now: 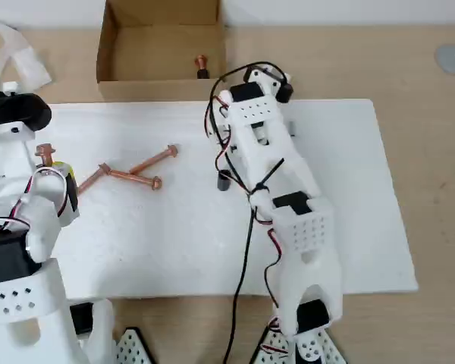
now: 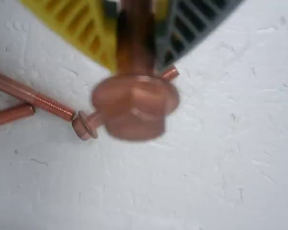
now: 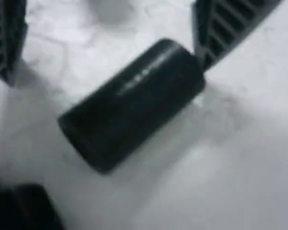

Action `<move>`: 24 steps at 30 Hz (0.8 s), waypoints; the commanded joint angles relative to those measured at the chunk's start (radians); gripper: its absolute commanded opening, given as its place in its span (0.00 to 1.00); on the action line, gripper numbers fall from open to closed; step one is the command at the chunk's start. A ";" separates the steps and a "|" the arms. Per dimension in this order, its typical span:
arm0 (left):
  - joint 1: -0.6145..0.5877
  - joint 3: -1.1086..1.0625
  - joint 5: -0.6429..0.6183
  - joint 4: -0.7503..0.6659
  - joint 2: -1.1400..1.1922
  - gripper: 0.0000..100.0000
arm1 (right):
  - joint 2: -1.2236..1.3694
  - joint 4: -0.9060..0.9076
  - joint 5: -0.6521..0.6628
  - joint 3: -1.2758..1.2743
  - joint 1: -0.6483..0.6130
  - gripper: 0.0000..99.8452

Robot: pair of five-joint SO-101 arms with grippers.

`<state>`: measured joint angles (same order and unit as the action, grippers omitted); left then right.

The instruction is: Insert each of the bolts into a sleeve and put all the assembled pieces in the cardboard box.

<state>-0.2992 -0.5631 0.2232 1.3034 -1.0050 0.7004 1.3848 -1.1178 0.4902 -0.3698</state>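
A: Left gripper (image 2: pixel 135 61)?
B: Clamped shut on a bolt (image 2: pixel 134 105), head sticking out past the fingertips. Loose bolts (image 1: pixel 153 160) on the white mat (image 1: pixel 174 243) nearby.
A: Right gripper (image 3: pixel 105 67)?
B: Spread wide, holding nothing. Black sleeve (image 3: pixel 132 122) lies flat between its fingers. One assembled piece (image 1: pixel 202 67) is in the cardboard box (image 1: pixel 106 57).

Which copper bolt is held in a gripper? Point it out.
The copper-coloured bolt clamped in the left gripper; three others lie loose on the white foam mat, one sits in the brown cardboard box.
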 commanded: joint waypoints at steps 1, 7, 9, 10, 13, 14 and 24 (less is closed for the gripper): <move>0.008 0.006 0.002 -0.028 -0.018 0.01 | 0.010 -0.014 -0.003 0.082 0.022 0.28; 0.012 -0.020 0.002 -0.029 -0.019 0.01 | 0.031 -0.011 -0.011 0.143 0.036 0.28; 0.012 -0.035 0.002 -0.032 -0.019 0.01 | 0.033 -0.009 -0.014 0.170 0.047 0.28; 0.012 -0.041 0.002 -0.038 -0.019 0.01 | 0.036 -0.011 -0.014 0.182 0.051 0.28; 0.009 -0.049 0.002 -0.052 -0.019 0.01 | 0.038 -0.017 -0.014 0.194 0.067 0.28; 0.009 -0.049 0.002 -0.055 -0.019 0.01 | 0.038 -0.029 -0.014 0.189 0.070 0.28; 0.012 -0.046 0.002 -0.058 -0.019 0.01 | 0.090 -0.037 0.038 0.191 0.062 0.28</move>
<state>-0.2992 -0.6183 0.2232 1.2697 -1.0050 0.7894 1.3587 -1.1116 0.6360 -0.3069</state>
